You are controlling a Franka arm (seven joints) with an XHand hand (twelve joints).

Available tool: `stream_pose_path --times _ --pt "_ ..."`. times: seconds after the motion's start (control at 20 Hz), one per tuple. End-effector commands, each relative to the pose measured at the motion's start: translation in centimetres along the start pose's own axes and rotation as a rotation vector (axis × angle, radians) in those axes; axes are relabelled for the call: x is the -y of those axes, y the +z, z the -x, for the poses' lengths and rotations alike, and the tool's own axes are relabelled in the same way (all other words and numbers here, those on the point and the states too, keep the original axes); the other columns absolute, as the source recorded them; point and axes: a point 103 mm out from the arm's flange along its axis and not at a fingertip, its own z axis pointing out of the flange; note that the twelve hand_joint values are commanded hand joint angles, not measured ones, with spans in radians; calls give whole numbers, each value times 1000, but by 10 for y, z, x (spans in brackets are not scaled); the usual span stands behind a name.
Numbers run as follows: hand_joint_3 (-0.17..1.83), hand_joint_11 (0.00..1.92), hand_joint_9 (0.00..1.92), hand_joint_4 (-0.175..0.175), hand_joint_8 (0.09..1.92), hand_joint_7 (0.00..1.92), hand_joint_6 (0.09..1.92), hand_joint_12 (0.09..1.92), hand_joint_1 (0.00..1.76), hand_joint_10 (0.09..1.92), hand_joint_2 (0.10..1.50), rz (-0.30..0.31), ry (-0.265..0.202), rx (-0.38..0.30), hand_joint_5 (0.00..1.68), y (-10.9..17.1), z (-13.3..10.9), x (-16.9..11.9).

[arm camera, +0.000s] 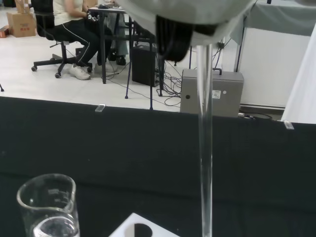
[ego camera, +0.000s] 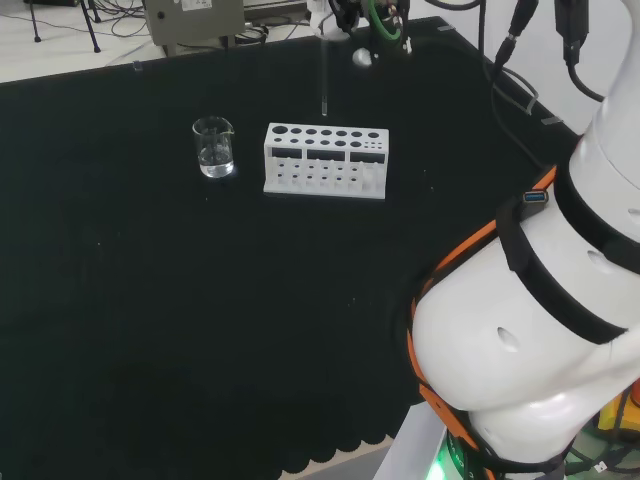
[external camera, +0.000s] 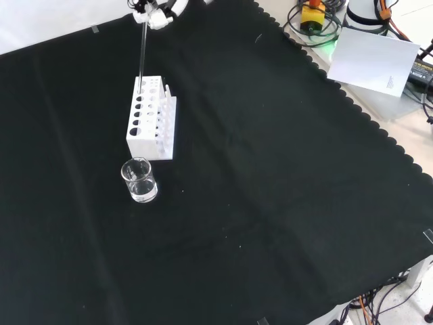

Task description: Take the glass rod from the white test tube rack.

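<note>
Your hand [arm camera: 173, 29] is clamped on the glass rod's [arm camera: 205, 148] top; the rod hangs upright, its tip just above the white rack [external camera: 150, 118]. Lift straight up.

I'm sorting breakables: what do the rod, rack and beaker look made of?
The rod looks like clear glass: thin, straight, see-through. The rack looks like matte white plastic, opaque, with round holes. The beaker is clear and glossy, glass or plastic; the look cannot settle which.
</note>
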Motion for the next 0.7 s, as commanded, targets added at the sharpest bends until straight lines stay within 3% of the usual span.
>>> stream_pose_path --times 0.05,0.7 --pt "602 1459 1725 -175 1014 1230 555 996 1309 536 730 3 -12 16 1158 -19 -20 0" --pt "531 1464 1746 -175 1003 1225 480 1002 1309 504 764 18 -57 44 1181 -27 -39 0"
